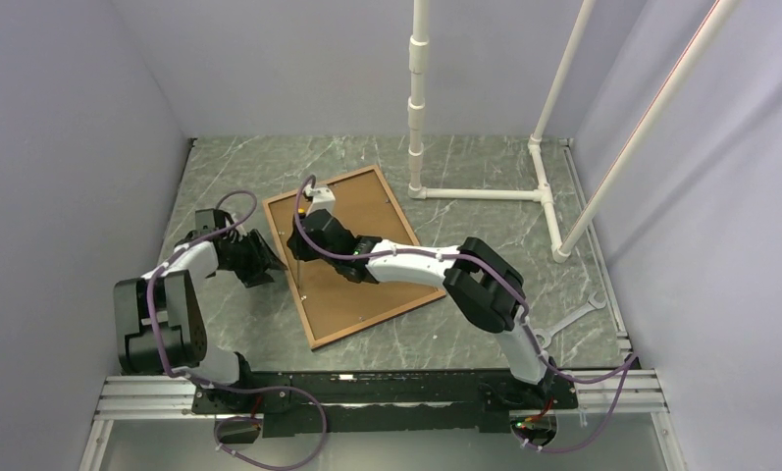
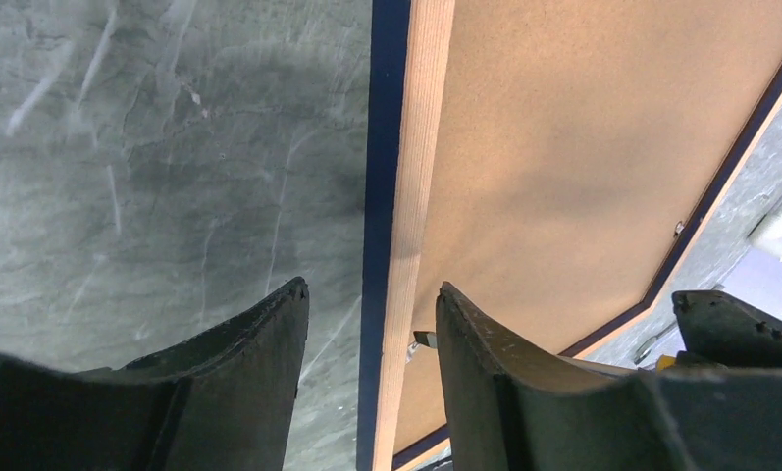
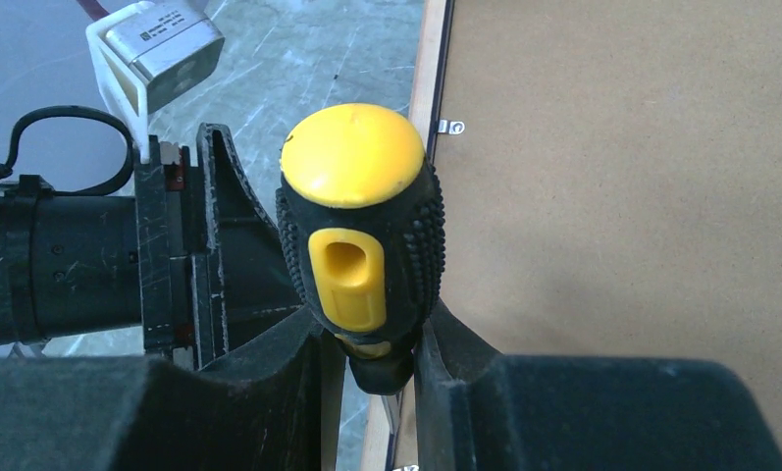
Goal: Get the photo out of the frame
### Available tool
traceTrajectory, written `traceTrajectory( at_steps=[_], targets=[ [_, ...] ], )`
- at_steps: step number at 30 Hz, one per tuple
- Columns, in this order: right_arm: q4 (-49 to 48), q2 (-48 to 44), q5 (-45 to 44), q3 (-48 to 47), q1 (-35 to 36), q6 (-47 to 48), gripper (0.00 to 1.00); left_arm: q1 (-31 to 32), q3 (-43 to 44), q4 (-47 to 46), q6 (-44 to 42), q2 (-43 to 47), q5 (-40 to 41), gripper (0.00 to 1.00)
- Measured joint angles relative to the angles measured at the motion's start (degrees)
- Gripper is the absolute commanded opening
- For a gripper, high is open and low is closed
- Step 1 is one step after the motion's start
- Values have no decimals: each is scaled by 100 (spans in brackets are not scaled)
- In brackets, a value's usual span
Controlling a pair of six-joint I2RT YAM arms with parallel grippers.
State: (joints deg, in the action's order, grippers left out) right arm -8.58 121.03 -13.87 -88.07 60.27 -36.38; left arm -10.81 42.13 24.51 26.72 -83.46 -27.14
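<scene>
The frame (image 1: 318,183) lies face down on the marble table, and the photo shows only its brown hardboard back (image 1: 367,211). My left gripper (image 1: 272,262) is at the frame's left edge. In the left wrist view its jaws (image 2: 372,289) stand apart astride the navy side (image 2: 385,147) and pale wooden rim, one finger over the table, the other over the backing (image 2: 583,147). My right gripper (image 1: 310,234) reaches over the same edge, shut on a yellow-and-black screwdriver (image 3: 357,196). The photo's printed side is hidden.
Small metal retaining clips (image 3: 451,127) sit along the rim on the backing. A white pipe stand (image 1: 485,193) rises at the back right. A wrench (image 1: 573,319) lies at the right of the table. Grey walls close in on both sides.
</scene>
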Motion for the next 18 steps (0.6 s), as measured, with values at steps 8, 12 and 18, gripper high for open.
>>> traceTrajectory(
  at_steps=[8, 12, 18],
  targets=[
    [55, 92, -116, -157, 52, 92, 0, 120, 2, -109, -131, -197, -33, 38],
    [120, 133, -111, -210, 79, 133, 0, 249, 13, -109, -160, -208, 33, 37],
    [212, 164, -107, -210, 129, 153, 0, 299, 85, -55, -157, -313, 245, 25]
  ],
)
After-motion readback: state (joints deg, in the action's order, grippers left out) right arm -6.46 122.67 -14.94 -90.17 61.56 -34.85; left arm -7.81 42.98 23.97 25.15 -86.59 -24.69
